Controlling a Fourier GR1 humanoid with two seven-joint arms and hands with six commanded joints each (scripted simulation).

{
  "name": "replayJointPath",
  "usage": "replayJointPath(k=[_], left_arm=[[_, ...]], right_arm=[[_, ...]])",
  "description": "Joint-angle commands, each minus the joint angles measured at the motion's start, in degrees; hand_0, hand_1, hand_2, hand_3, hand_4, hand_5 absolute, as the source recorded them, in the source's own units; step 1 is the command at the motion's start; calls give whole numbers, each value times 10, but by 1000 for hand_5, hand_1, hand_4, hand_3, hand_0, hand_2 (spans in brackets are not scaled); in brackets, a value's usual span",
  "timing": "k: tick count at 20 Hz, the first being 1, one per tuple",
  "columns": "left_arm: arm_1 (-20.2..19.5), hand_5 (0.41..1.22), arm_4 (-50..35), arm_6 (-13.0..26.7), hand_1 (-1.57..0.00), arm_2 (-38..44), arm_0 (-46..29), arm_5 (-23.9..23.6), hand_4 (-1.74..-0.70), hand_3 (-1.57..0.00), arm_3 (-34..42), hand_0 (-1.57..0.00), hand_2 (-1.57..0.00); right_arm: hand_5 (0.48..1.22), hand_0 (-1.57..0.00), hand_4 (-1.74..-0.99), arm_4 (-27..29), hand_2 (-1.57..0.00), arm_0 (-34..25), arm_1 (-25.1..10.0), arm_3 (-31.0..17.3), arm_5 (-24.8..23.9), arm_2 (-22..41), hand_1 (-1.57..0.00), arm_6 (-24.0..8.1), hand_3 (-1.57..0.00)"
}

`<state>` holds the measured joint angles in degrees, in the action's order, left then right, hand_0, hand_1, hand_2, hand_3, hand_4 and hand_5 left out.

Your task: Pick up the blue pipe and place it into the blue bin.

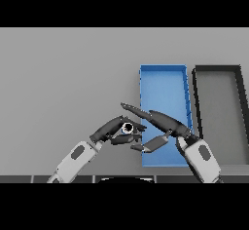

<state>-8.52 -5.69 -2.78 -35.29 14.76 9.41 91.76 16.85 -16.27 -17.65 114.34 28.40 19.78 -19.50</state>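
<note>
Head view | grey table [63, 78], blue bin [163, 85] beside dark bin [219, 112] | left hand [113, 130] curled round pipe [128, 127] | right hand [160, 122] fingers straight, holding nothing

Plain grey table [63, 78], evenly lit

Matt blue bin [163, 85], matt grey table [63, 78], perhaps plastic hands.
</note>
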Motion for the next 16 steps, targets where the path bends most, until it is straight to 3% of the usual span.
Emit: replayJointPath(k=[1,6,8,9,10,11,12,13,15,16], left_arm=[[0,1221,-1,-4,-1571,-1,-2,3,-1741,-1525,-2,-1571,-1571],[-6,1221,10,2,-1571,-2,0,4,-1740,-1540,-3,-1571,-1571],[-10,1221,-4,3,-1571,0,-4,16,-1736,-1484,-3,-1571,-1571],[-14,1221,14,-2,-1326,-2,0,10,-1737,-1288,-2,-1394,-1320],[-27,1221,35,35,-1078,-11,10,14,-1682,-1030,-4,-1182,-1063],[-39,1221,36,64,-878,-13,20,29,-1552,-824,-3,-991,-850],[-36,1221,41,86,-706,-10,23,26,-1480,-659,-2,-818,-680],[-31,1221,44,68,-706,-6,16,25,-1533,-583,-2,-776,-686],[-20,1221,47,58,-1017,3,10,17,-1607,-939,-3,-1063,-969],[-11,1221,42,66,-1128,4,5,18,-1634,-1065,-2,-1164,-1051]], right_arm=[[532,1,-1230,4,1,-15,7,-3,-2,6,1,-8,1],[508,1,-1218,-1,1,-72,48,-53,8,28,1,-27,1],[506,-53,-1245,4,-102,-103,65,-70,11,35,-84,-33,-46],[509,-181,-1294,5,-237,-109,67,-77,17,37,-225,-35,-161],[507,-345,-1335,3,-379,-121,72,-90,21,39,-375,-43,-296],[508,-527,-1362,0,-531,-130,77,-97,27,42,-534,-47,-440],[522,-718,-1430,0,-739,-142,80,-107,30,41,-699,-41,-635],[550,-888,-1486,9,-905,-144,91,-108,31,50,-873,-35,-768],[666,-1134,-1562,55,-1145,-138,89,-107,36,56,-1124,-38,-957],[728,-1221,-1526,72,-1230,-137,82,-111,32,56,-1214,-34,-1080]])
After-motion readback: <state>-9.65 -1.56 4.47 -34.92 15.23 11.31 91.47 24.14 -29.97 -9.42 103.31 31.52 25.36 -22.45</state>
